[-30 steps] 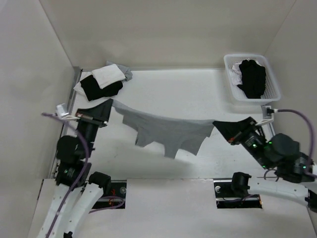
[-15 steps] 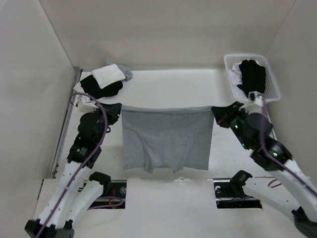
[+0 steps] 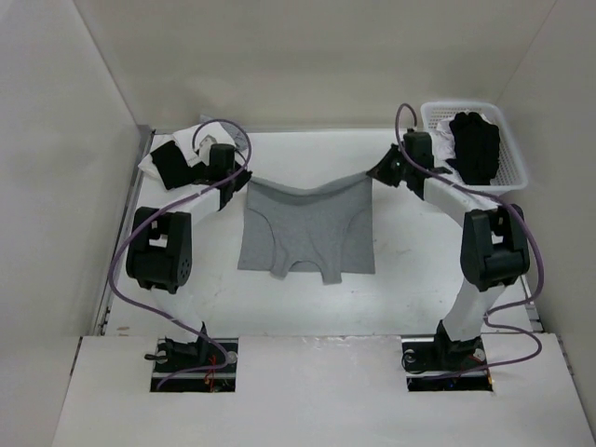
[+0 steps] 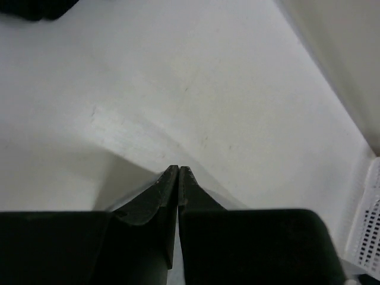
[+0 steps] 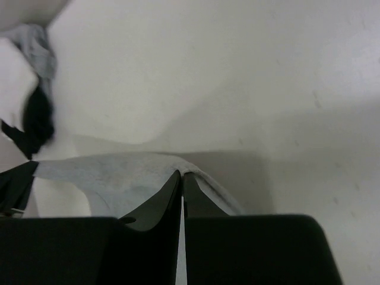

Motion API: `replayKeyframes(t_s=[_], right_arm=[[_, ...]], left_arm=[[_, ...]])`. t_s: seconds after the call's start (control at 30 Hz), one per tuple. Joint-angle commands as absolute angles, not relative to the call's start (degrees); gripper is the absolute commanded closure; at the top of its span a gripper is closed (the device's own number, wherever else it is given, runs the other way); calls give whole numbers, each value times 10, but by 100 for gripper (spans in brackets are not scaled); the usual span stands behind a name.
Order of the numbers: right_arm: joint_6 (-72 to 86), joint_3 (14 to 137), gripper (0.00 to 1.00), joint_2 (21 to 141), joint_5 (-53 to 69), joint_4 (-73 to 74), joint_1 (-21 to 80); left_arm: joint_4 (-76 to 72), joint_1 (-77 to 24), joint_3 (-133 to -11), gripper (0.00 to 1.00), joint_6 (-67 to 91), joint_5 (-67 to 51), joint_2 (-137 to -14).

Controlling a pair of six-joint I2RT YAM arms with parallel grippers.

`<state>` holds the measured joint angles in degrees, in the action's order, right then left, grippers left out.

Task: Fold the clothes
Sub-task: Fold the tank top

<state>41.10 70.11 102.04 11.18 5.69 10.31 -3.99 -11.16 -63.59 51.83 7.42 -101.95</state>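
White tabletop (image 3: pixel 419 270) below, bare walls all round. Both my pincers are clenched. The left gripper (image 3: pixel 244 179) nips the far-left corner of the grey tank top (image 3: pixel 307 228), and the right gripper (image 3: pixel 376 174) nips the far-right corner by its very edge. The far hem sags between them, and the body lies flat mid-table, trailing near. My worry: that thin right bite slips and the cloth drops crooked, or my left drags it into the folded pile (image 3: pixel 177 160).

Clothes (image 3: pixel 305 228) between left pincer (image 3: pixel 244 178) and right pincer (image 3: pixel 375 175); basket (image 3: pixel 434 140) back right, folded pieces (image 3: pixel 170 162) back left
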Motion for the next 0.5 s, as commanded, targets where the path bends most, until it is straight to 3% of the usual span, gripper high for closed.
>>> replayKeyframes(t_s=[0.0, 0.1, 0.47], right_arm=[[400, 781, 94, 1032, 145, 25, 88], [399, 746, 93, 998, 141, 8, 91], [431, 431, 91, 797, 127, -105, 114]], left_arm=[[-76, -97, -718, 99, 505, 56, -1018], [-90, -87, -688, 99, 512, 52, -996], [-248, -76, -375, 98, 565, 18, -822]])
